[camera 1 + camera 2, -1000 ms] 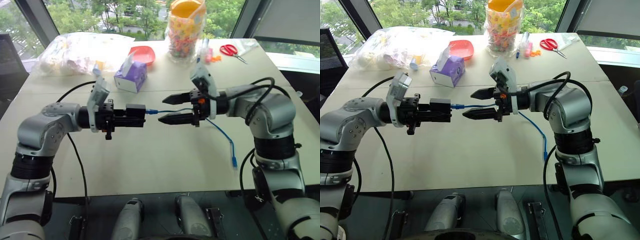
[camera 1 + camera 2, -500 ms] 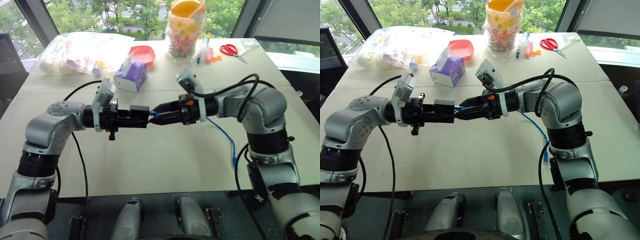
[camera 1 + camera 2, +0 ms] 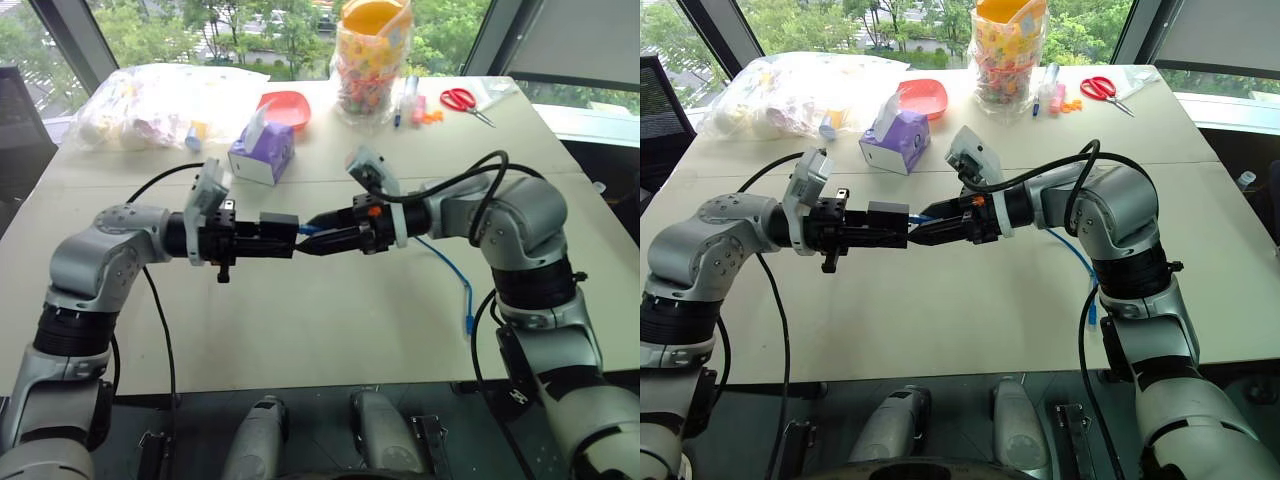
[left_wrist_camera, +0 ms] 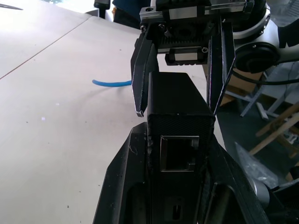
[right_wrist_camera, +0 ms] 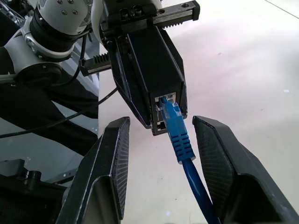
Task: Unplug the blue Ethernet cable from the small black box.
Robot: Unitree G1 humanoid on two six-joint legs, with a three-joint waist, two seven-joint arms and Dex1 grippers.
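**Cable plug seated in the box, right fingers either side of it**

At the far left of the table (image 3: pixel 330 340) lies a clear plastic bag (image 3: pixel 160 100) of mixed small items. Nearer the front, the left gripper (image 3: pixel 272 237) is held above the tabletop, pointing across toward the right, with its fingers closed tight on the small black box (image 3: pixel 279 224). In the left wrist view the box (image 4: pixel 180 121) sits wedged between the two black fingers (image 4: pixel 124 186), one open port facing the camera.

Behind it, on the table, stand a purple tissue box (image 3: pixel 263 150) and a red bowl (image 3: pixel 285 108).

Just right of the box, the blue Ethernet cable (image 3: pixel 450 268) has its plug in the box's end port; the right wrist view shows the plug (image 5: pixel 175 123) seated there, its blue boot sticking out. The right gripper (image 3: pixel 322 233) points left at the box, its fingers (image 5: pixel 110 163) partly open and standing on either side of the plug, apart from it in the right wrist view, so it grips nothing.

From the plug the cable runs back along the right gripper, drops to the table and trails toward the front right, ending in a loose plug (image 3: pixel 468 322).

At the back stand a jar of colourful sweets (image 3: pixel 372 62), markers (image 3: pixel 410 100) and red-handled scissors (image 3: pixel 462 101)
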